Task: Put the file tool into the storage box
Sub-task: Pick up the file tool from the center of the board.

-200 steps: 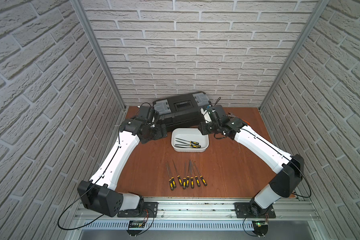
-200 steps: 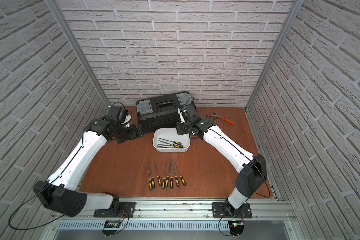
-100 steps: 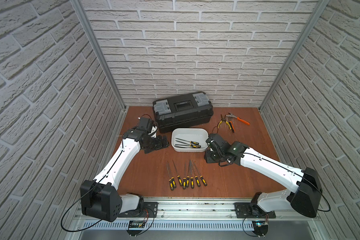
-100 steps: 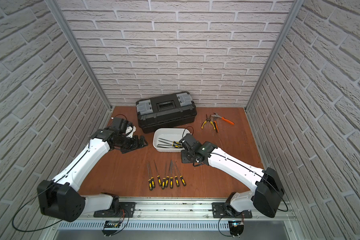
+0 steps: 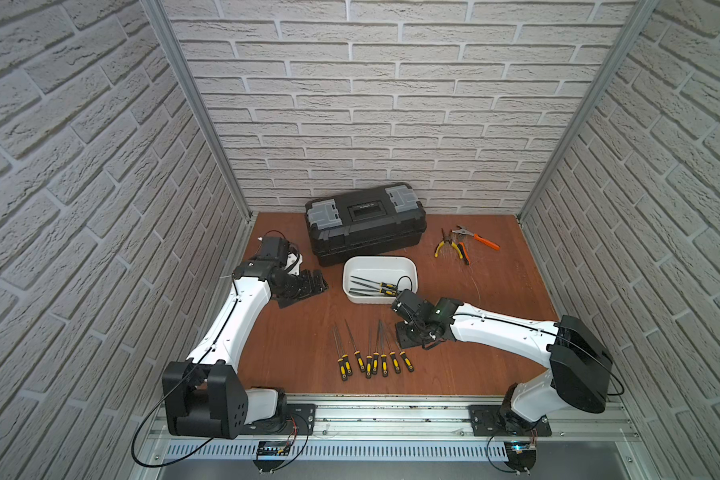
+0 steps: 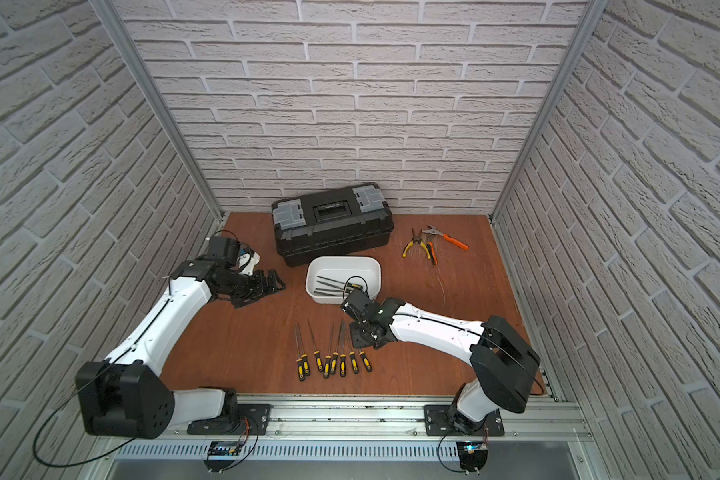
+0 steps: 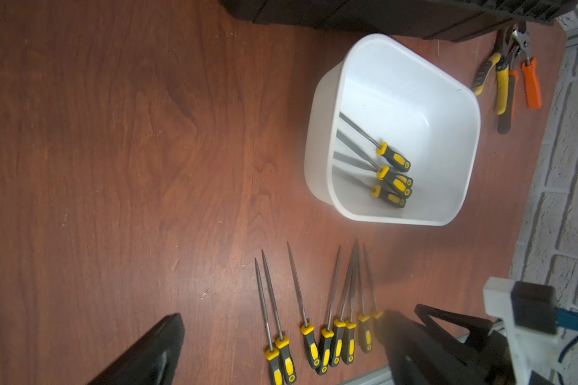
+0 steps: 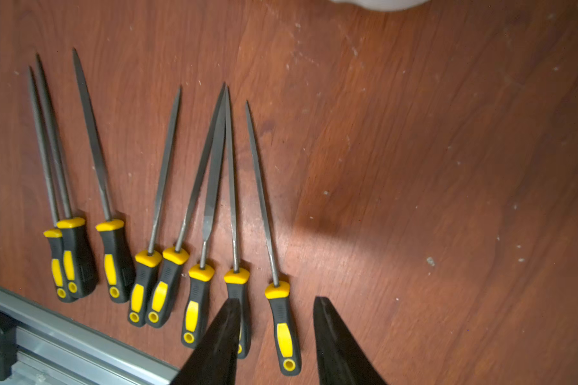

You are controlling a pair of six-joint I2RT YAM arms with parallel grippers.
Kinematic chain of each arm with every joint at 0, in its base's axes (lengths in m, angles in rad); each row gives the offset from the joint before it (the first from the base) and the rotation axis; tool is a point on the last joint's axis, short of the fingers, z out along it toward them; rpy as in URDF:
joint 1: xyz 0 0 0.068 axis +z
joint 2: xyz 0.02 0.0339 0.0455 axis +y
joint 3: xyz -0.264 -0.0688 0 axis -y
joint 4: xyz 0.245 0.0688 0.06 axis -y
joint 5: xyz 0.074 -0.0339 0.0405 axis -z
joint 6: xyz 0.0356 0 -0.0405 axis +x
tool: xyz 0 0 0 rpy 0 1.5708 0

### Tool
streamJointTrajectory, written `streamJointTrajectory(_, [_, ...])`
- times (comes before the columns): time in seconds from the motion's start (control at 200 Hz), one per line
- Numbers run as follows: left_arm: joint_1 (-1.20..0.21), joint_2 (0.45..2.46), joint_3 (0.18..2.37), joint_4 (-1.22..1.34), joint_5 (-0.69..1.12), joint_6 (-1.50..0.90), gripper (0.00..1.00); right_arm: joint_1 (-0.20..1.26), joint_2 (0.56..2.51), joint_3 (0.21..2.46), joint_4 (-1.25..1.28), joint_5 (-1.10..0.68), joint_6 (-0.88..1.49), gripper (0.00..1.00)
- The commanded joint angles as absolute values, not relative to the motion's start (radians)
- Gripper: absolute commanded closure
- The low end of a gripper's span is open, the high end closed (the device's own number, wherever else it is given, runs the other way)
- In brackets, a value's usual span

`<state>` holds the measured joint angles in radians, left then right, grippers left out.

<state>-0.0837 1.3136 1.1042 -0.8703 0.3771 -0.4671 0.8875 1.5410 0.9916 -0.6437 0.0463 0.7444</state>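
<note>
Near the front rail: I count eight files (image 8: 167, 233) with yellow-and-black handles in a loose row (image 5: 373, 353) (image 6: 333, 353) on the brown tabletop (image 5: 495, 316). Handles face the rail and tips face the back. Two of the middle ones meet at their tips.
File tool under my right arm: the end file (image 8: 282, 328) (image 5: 407, 360) on the right-arm side of the row. It lies flat on the wood, just beside its neighbour and not touching it.
Storage box: the white tub (image 5: 381, 269) (image 6: 346, 268) (image 7: 397, 93) sits upright on the tabletop, behind the row and just in front of the toolbox.
Inside the box: four more files (image 7: 392, 180) lie together on the floor along one side. Their handles point toward the right arm's side.
Right gripper: (image 8: 274, 300) (image 5: 405, 337) (image 6: 360, 336) it points down over the handle end of the row with its jaws partly apart and nothing held. The end file's yellow collar shows in the gap, with clear wood on either side. One finger (image 8: 221, 336) covers part of the next file's handle. It hangs a little way above the wood.
Left gripper: (image 7: 279, 318) (image 5: 310, 284) (image 6: 267, 284) its jaws are spread wide and empty. It is off to the left of the box, near the toolbox's left end and well apart from the row.
Toolbox: (image 5: 364, 224) (image 6: 331, 226) black with grey latches, lid shut, against the back wall.
Pliers: (image 5: 454, 249) (image 7: 504, 76) yellow-handled and orange-handled pairs lie overlapping on the tabletop at the back right, apart from the box.
</note>
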Motion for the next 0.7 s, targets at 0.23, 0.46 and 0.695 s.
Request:
streamJointTrajectory(0.23, [-0.077, 1.454, 1.235, -0.847, 0.439, -0.451, 0.02, 0.924, 1.481, 0.888, -0.619, -0.004, 0.679, 0.58])
streamJointTrajectory(0.46, [-0.077, 1.489, 1.270, -0.848, 0.451, -0.449, 0.02, 0.938, 1.563, 0.937, -0.618, -0.007, 0.663, 0.58])
streamJointTrajectory(0.695, [-0.077, 1.485, 1.263, -0.862, 0.459, -0.445, 0.02, 0.946, 1.636, 0.960, -0.633, 0.005, 0.657, 0.59])
